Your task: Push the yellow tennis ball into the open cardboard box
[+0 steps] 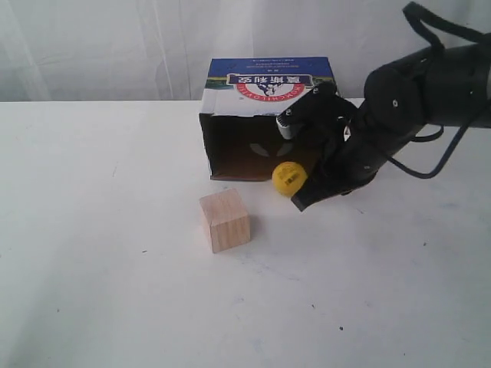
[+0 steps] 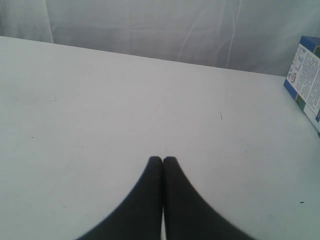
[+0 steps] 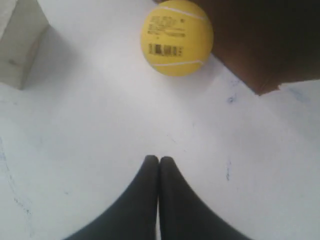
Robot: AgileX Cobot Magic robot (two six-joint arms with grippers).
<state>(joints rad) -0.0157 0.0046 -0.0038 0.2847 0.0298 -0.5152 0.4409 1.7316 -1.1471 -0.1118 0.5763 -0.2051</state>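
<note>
Right claw [image 3: 159,161], fingers pressed together, lay near the yellow tennis ball [image 3: 176,37] at the mouth of the open cardboard box [image 1: 268,88]; ball likely light, free-rolling: push behind its centre, no grasp needed.

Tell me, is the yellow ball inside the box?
Not yet. The yellow tennis ball sits on the table, right at the mouth of the open cardboard box.

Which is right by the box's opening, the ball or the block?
The yellow tennis ball, at the mouth of the open cardboard box; the wooden cube sits farther out.
</note>
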